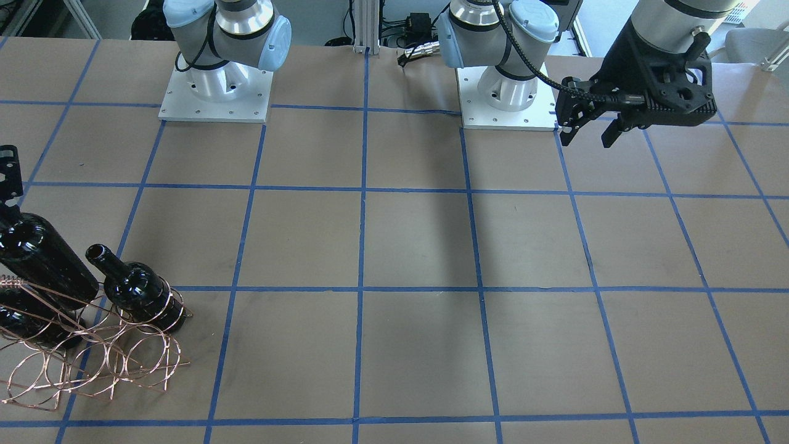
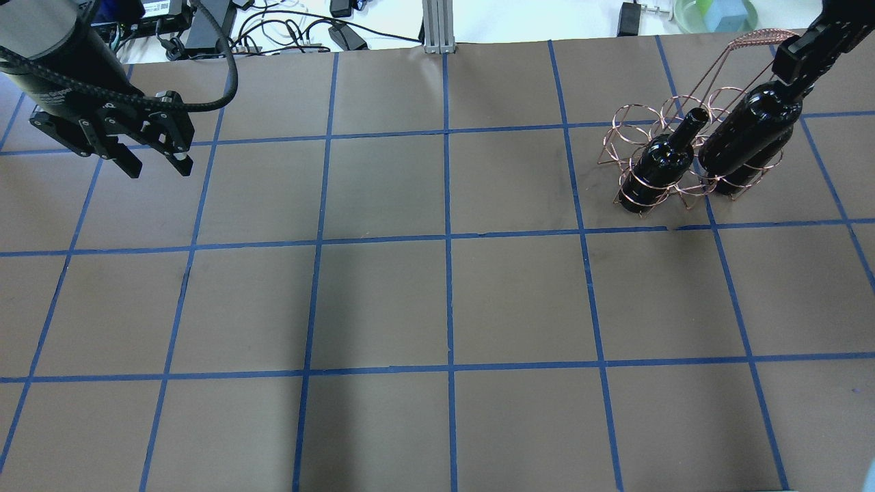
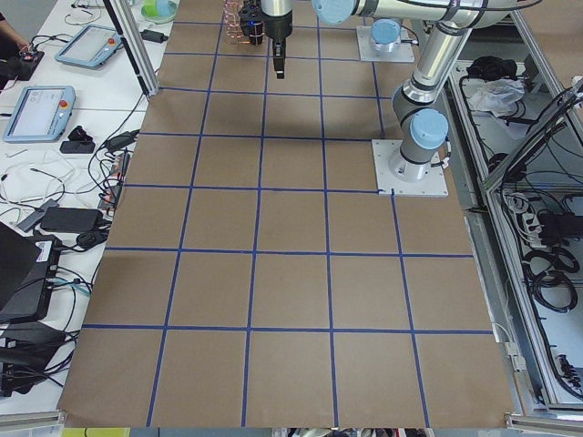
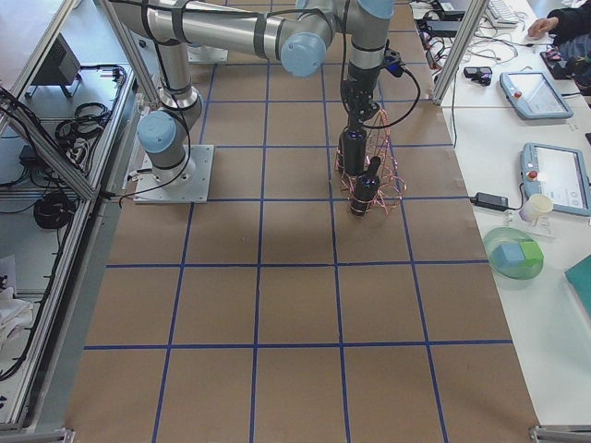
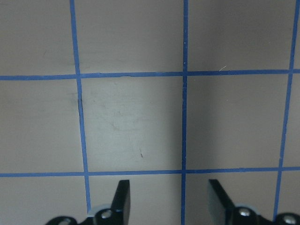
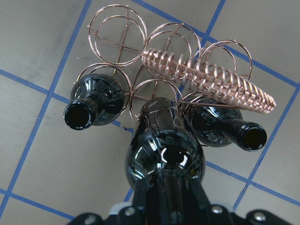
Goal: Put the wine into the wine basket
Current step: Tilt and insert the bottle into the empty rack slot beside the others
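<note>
My right gripper is shut on the neck of a glossy black wine bottle and holds it upright, its lower end among the loops of the copper wire basket at the far right. In the right wrist view the held bottle is in the middle front loop. A second bottle stands in the slot to its left and a third leans to its right under the basket's coiled handle. My left gripper is open and empty over the far left of the table.
The brown table carries a grid of blue tape. The basket's back loops hold nothing. Cables and boxes lie past the far edge. The arm bases stand at the robot's side.
</note>
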`<state>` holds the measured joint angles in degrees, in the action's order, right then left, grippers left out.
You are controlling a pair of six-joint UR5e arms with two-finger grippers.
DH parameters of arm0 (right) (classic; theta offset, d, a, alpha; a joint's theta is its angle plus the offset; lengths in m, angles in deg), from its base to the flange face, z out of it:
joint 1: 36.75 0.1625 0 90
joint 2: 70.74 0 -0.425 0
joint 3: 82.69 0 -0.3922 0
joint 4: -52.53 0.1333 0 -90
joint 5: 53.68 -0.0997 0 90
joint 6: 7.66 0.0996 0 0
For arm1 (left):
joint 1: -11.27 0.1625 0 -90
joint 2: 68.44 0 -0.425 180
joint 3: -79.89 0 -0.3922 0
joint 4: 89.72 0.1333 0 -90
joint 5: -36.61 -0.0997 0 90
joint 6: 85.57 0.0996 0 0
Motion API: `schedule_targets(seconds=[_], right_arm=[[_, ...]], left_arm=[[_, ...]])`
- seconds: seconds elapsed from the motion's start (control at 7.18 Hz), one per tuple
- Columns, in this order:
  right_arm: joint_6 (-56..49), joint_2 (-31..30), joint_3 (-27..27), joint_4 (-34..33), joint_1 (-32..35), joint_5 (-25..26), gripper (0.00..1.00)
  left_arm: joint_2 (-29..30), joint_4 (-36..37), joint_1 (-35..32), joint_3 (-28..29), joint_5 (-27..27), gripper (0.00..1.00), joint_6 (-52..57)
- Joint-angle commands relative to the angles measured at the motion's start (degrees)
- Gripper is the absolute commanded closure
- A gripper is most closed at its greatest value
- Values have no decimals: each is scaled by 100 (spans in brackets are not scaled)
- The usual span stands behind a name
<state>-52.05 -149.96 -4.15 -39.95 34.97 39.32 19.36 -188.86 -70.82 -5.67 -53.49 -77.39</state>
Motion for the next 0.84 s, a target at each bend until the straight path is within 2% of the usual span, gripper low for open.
schedule_targets(seconds=[0.0,0.7], right_arm=[[9,179,-119,-7,113,33,100],[-8,320,-119,-7,132,16,100]], left_arm=[[-9,0,0,-4,1,36,-1],[26,0,-35,-13,18,36,-201]])
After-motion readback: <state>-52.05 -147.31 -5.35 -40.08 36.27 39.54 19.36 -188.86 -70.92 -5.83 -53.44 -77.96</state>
